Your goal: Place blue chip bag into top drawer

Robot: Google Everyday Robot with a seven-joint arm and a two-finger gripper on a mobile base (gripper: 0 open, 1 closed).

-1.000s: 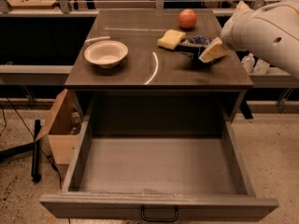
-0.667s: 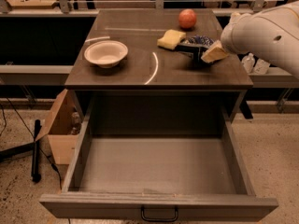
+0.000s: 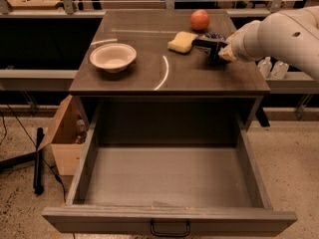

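The blue chip bag (image 3: pixel 215 36) lies on the table top at the back right, just right of the yellow sponge (image 3: pixel 182 42). Only a small dark crinkled part of it shows, the rest is hidden by my gripper. My gripper (image 3: pixel 211 46) reaches in from the right on the white arm (image 3: pixel 279 34) and sits right at the bag, over its near side. The top drawer (image 3: pixel 169 176) is pulled wide open below the table top, with nothing in it. Its dark handle (image 3: pixel 170 229) is at the centre of the front panel.
A red apple (image 3: pixel 200 20) stands behind the sponge. A white bowl (image 3: pixel 113 57) sits on the table's left side. A cardboard box (image 3: pixel 62 138) stands on the floor left of the drawer. Two clear bottles (image 3: pixel 271 68) stand on a shelf at the right.
My arm has shifted a little left and toward the back of the table, bringing the gripper over the chip bag, so less of the bag shows. Nothing else has moved.
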